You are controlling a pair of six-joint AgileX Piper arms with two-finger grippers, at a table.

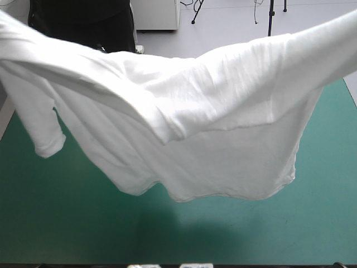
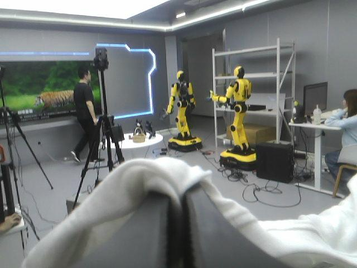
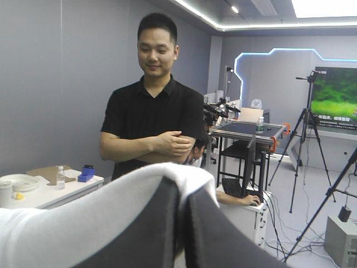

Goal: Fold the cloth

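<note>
T-shirt [image 1: 212, 128], white, short-sleeved and of plain soft fabric, is held lifted above the table with the teal-green cover [image 1: 67, 223], stretched wide between the two arms. In the high view its upper edge is seen to run out of the picture at both upper corners, sagging in the middle. One short sleeve [image 1: 47, 125] hangs down on the left side, and the curved bottom hem [image 1: 223, 195] hangs free over the middle of the table, clear of the cover, on which a shadow is cast below it. A fold of fabric is doubled over across the front of the garment. The left gripper [image 2: 181, 195] is seen raised and looking level; its two broad black fingers [image 2: 139, 234] are pressed all but together, with white fabric draped over their tips and clamped between them. The right gripper [image 3: 181, 192] is likewise raised, its black fingers [image 3: 145, 234] nearly closed on a band of the same white fabric, which is wrapped over the arch.
</note>
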